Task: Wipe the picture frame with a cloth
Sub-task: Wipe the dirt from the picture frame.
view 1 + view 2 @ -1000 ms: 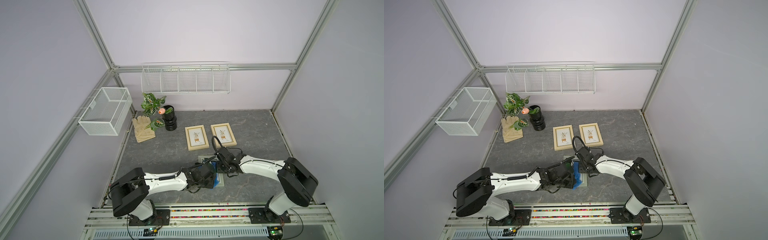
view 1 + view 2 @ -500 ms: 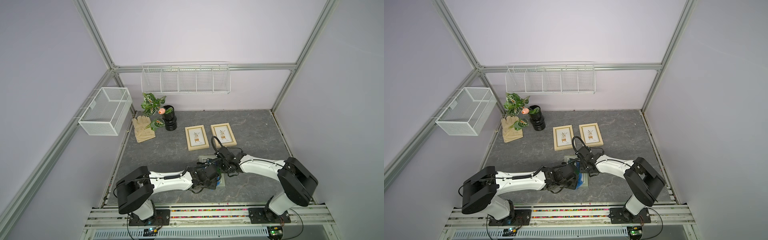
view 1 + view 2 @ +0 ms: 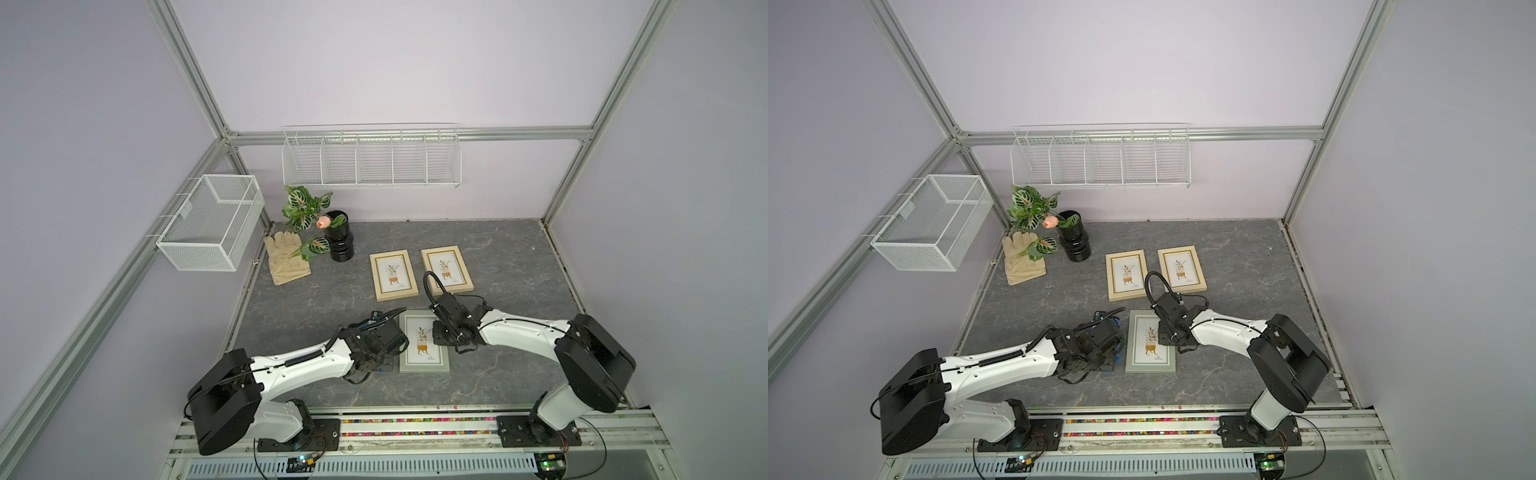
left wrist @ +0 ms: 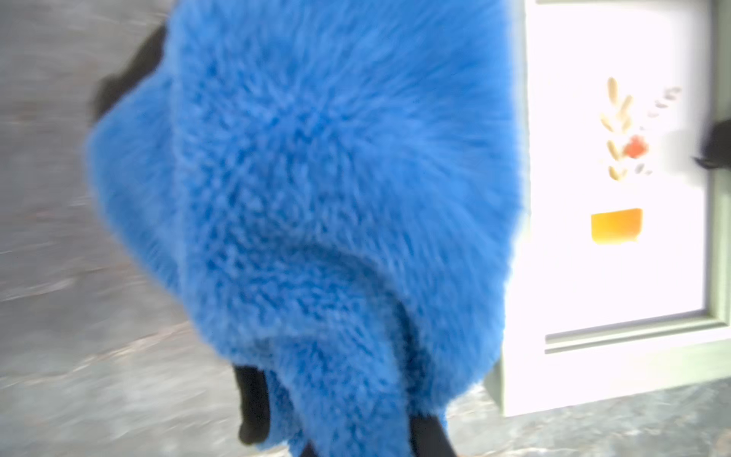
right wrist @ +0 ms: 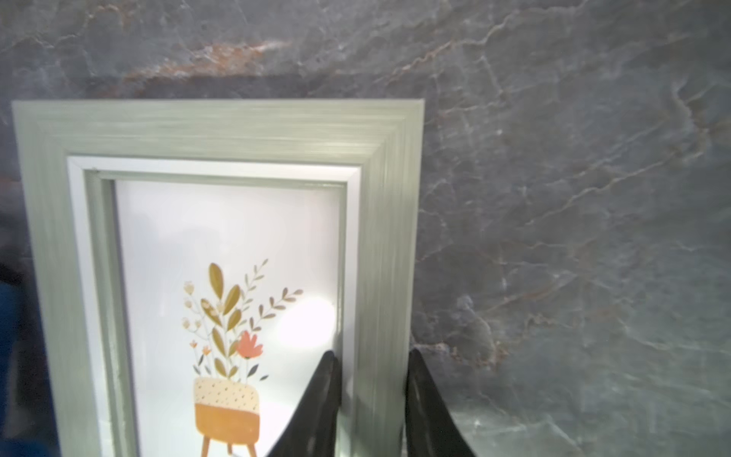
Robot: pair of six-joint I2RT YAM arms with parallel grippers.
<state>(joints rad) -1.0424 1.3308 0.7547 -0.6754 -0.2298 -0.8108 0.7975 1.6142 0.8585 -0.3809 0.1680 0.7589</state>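
The frame (image 3: 423, 347), grey-green with a potted-plant print, lies flat on the table (image 3: 511, 266) in the lower centre of both top views, between the two grippers. The left gripper (image 3: 381, 355) sits just left of the frame's left edge and is clamped tight on the cloth (image 4: 336, 190). In the left wrist view the blue plush fills the middle of the picture, bunched between black fingers (image 4: 253, 403) at the bottom. Its right side covers the frame's left rail there, and whether it presses on the rail I cannot tell. From above, the cloth is mostly hidden under the gripper. The right gripper (image 5: 372, 356) reaches in from the right and is closed on the frame's right rail, with a narrow gap between its fingers. At the bottom centre of the right wrist view, one finger sits on the glass just inside the rail and the other against its outer edge. Above the frame, apart from it, lie the left wood frame (image 3: 393, 275) and the right wood frame (image 3: 446, 269), side by side. At the table's upper left a glove (image 3: 286, 259) lies beside a black vase (image 3: 338, 245) holding leaves and a pink flower. A basket (image 3: 208, 224) hangs at the left, and a shelf (image 3: 370, 162) hangs on the back wall.
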